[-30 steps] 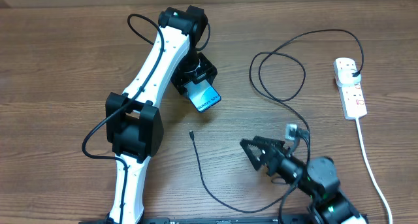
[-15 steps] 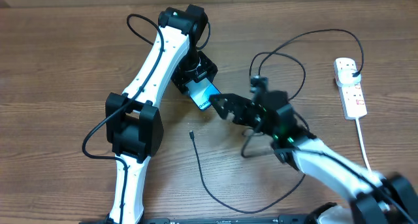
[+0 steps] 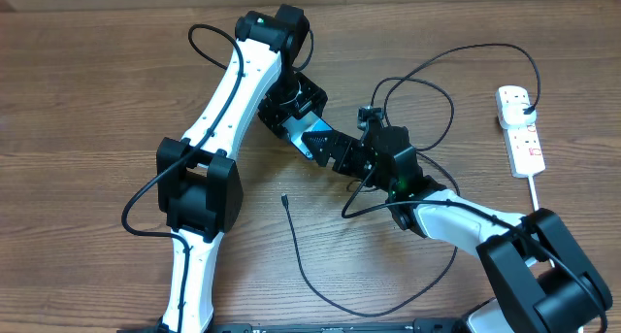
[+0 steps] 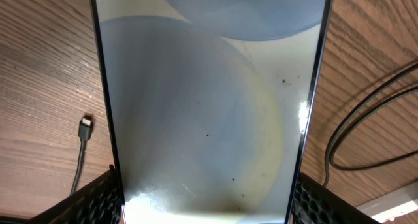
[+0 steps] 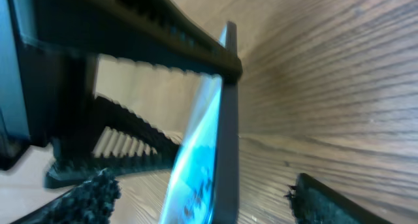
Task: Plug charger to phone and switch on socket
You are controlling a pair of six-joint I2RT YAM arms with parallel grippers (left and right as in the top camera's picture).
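We see the phone (image 4: 209,106) clamped by its long edges in the left claw (image 3: 294,116), near the table's middle; the right claw (image 3: 333,151) stands apart around its end. It is stiff, glassy, slippery and breakable, so we would grip the frame. The charger (image 3: 283,201) lies limp, best pinched just behind its tip

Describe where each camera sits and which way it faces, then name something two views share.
Overhead: above the table, looking straight down at both arms, the phone, the charger and the socket.
Left wrist: on the left arm, looking along its fingers at the phone they clamp.
Right wrist: on the right arm, looking between its open fingers at the phone edge-on.
Shared: the phone, in all three views.
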